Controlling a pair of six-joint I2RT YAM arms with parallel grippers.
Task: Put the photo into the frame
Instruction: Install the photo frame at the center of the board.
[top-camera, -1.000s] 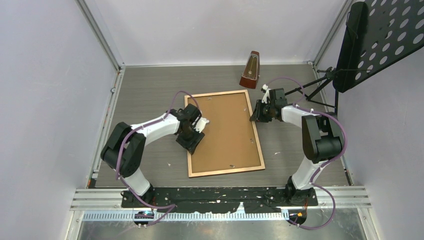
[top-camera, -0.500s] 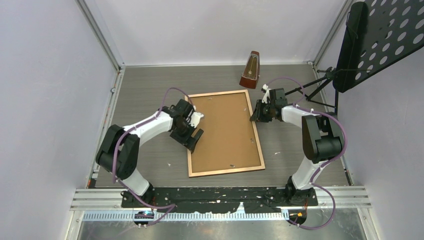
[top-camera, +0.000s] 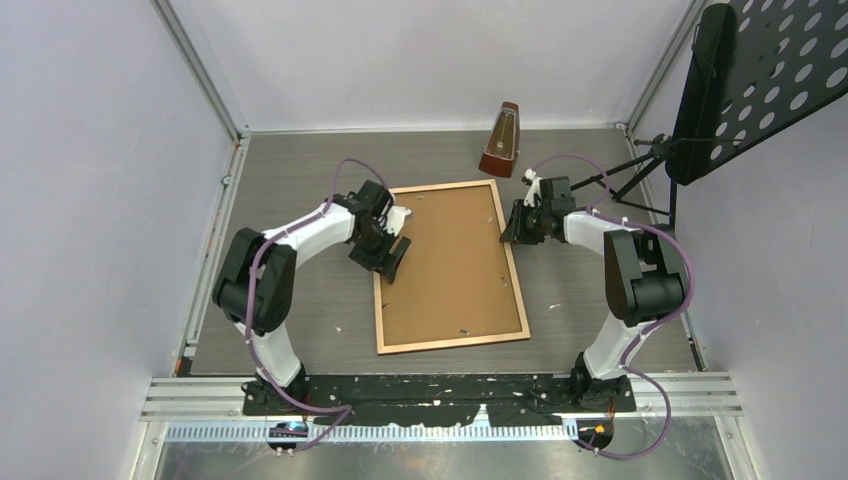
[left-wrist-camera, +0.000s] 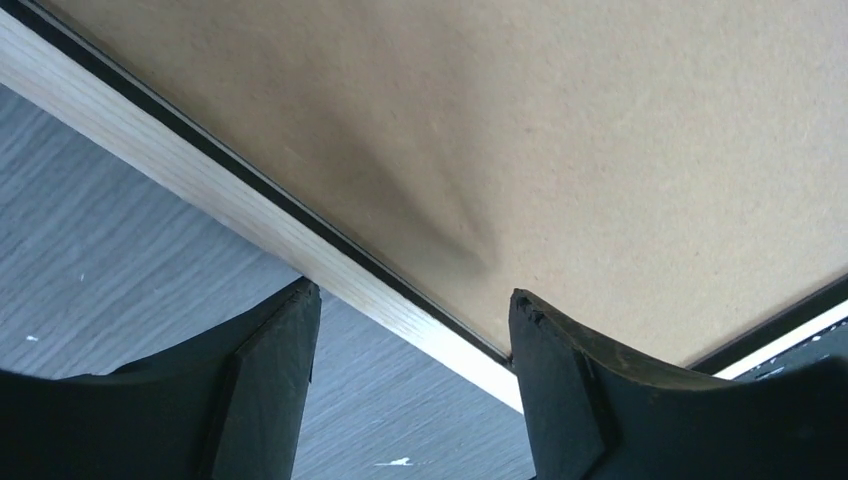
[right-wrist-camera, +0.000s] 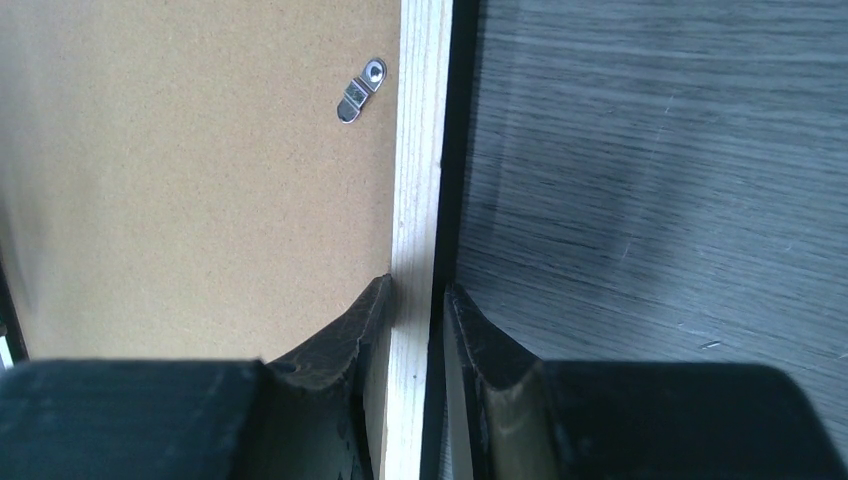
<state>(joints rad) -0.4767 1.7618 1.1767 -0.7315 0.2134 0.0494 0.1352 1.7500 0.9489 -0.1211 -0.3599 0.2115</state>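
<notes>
At the bottom of the top view the two arm bases sat on the near rail, and just beyond them the frame (top-camera: 455, 342) lay flat, rear face up, in the middle of the grey table (top-camera: 300, 180), its long sides running away from the arms and slightly skewed. A brown backing board (top-camera: 450, 270) filled its light wood border. At the left border, about midway along, the left gripper (left-wrist-camera: 410, 300) was released, its jaws wide apart and astride the wooden strip, one finger over the table and the other over the board. Across from it, at the right border's far end, the right gripper (right-wrist-camera: 418, 290) was clenched on the wooden strip, near a small metal turn clip (right-wrist-camera: 360, 90). Farther back stood a metronome (top-camera: 501, 140), and in the upper right a black perforated music stand (top-camera: 760, 80).
</notes>
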